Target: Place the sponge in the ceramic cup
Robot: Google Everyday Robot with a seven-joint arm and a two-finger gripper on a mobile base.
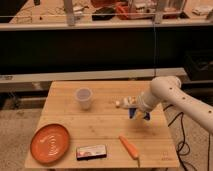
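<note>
The ceramic cup [83,98] is a small whitish round cup standing upright on the far left-centre of the wooden table [105,125]. My white arm reaches in from the right. Its gripper [138,113] hangs above the right part of the table, to the right of the cup and well apart from it. The gripper is shut on the sponge [132,113], a small pale block that shows between the fingers, lifted off the tabletop.
An orange plate [50,143] lies at the front left. A flat dark packet [91,151] sits at the front centre, with an orange carrot-shaped stick [129,146] to its right. A small pale object [121,103] lies just behind the gripper. Dark shelving runs behind the table.
</note>
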